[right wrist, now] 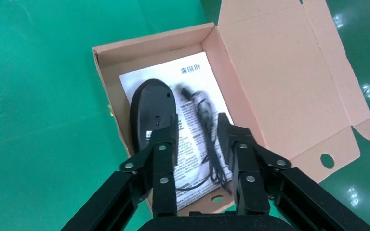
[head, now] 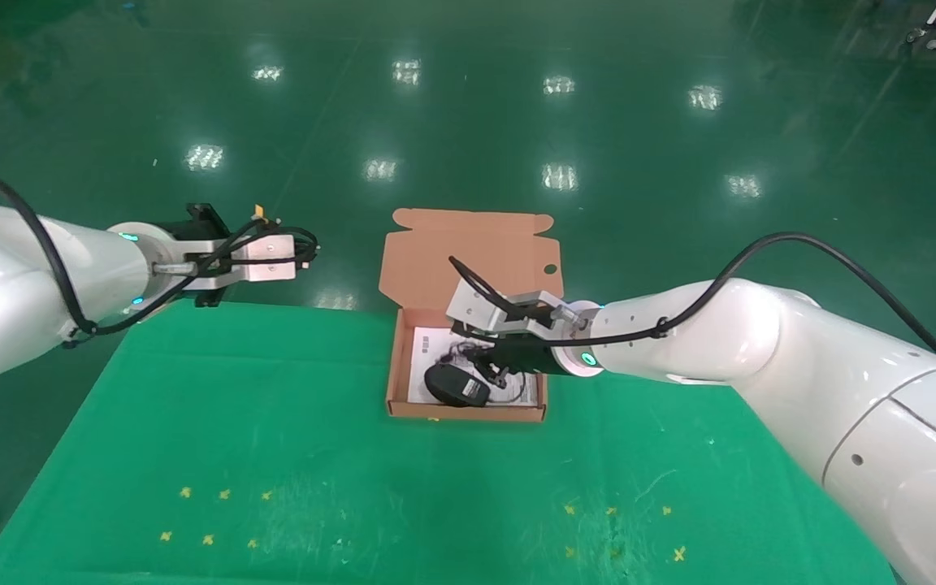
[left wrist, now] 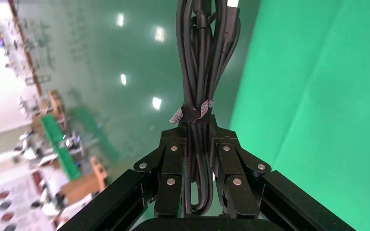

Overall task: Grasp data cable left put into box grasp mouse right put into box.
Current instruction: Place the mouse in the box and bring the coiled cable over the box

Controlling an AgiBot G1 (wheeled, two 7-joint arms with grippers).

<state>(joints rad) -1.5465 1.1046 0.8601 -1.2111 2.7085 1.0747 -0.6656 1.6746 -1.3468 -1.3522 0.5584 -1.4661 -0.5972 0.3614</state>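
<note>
Right pincer hovers slightly open above the box, partly hiding the mouse inside; left pincer, beside the box, clamps the data cable, its far end cut off.

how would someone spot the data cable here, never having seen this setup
Start at the green table and go to its far left edge, where the left gripper hangs. The data cable is the tied bundle of thick black loops clamped there, unlike the thin loose cord beside the mouse in the box.

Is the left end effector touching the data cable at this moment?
Touching. The left wrist view shows the left end effector with its fingers pressed against both sides of the data cable bundle.
</note>
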